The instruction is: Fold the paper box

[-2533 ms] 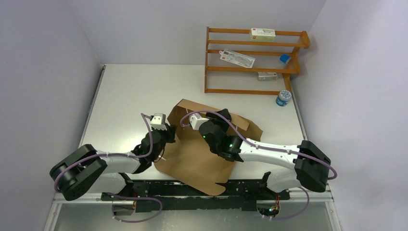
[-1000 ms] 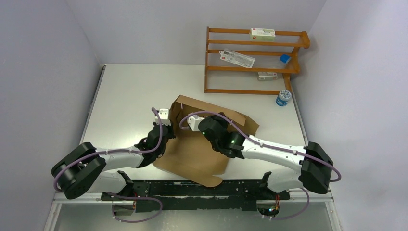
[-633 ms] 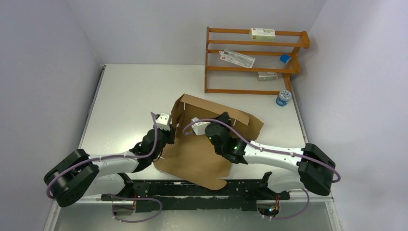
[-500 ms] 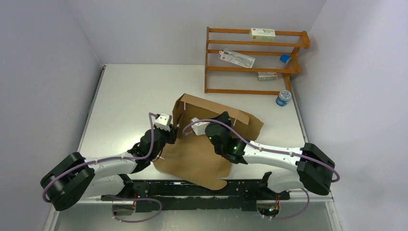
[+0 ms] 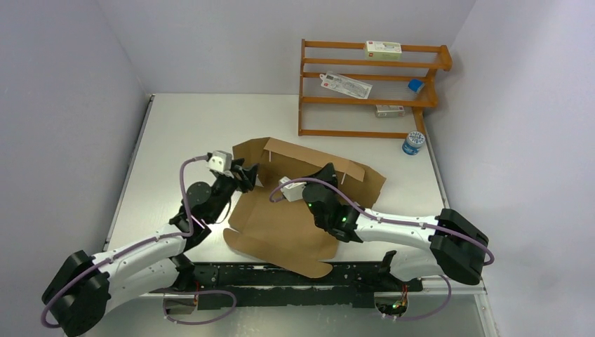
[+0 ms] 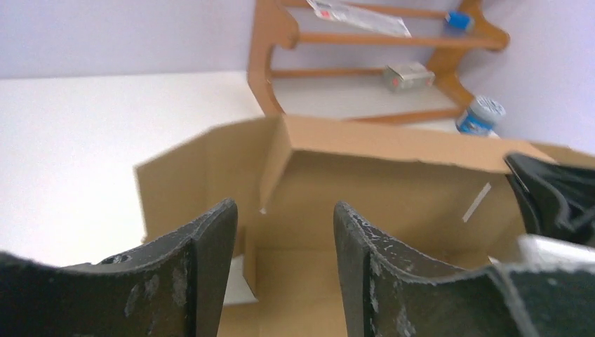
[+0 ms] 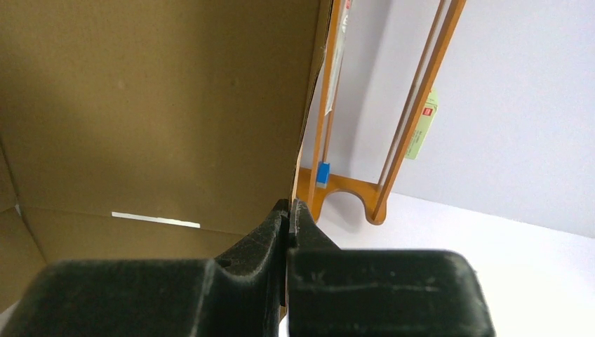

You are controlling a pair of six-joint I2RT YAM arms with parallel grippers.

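Cardboard, brown and unprinted, makes up the paper box [image 5: 275, 226]. It sits at the front middle of the counter [image 5: 189, 123], between the two arms, half formed. Its base panel lies flat while the back wall [image 5: 309, 156] stands up on the far side.

That wall seems to stand because the right gripper [image 5: 327, 173] has it. In the right wrist view the two fingers are pressed together on the wall's edge [image 7: 290, 203], pinching the board so it cannot drop back.

The left gripper [image 5: 244, 175] hangs just beside the box's left corner with its fingers spread and nothing between them. In its own view the left side flap [image 6: 203, 168] and the corner crease lie straight ahead of the gap [image 6: 284, 209]. I judge it is lined up to push or take that flap while the other arm steadies the wall. The near flaps lie flat, so the folding looks less than half done.

Counting up:
- One paper box.
- Two grippers.
- One wooden rack [image 5: 372, 133] against the back wall of the cell.
- Two small cartons on the rack, one on top [image 5: 383, 49] and one on the lowest shelf [image 5: 389, 110].
- One flat packet [image 5: 345, 85] on the rack.
- One small blue item [image 5: 416, 85], too small to name.
- One blue-lidded jar [image 5: 412, 143] on the counter beside the rack, well apart from the box.
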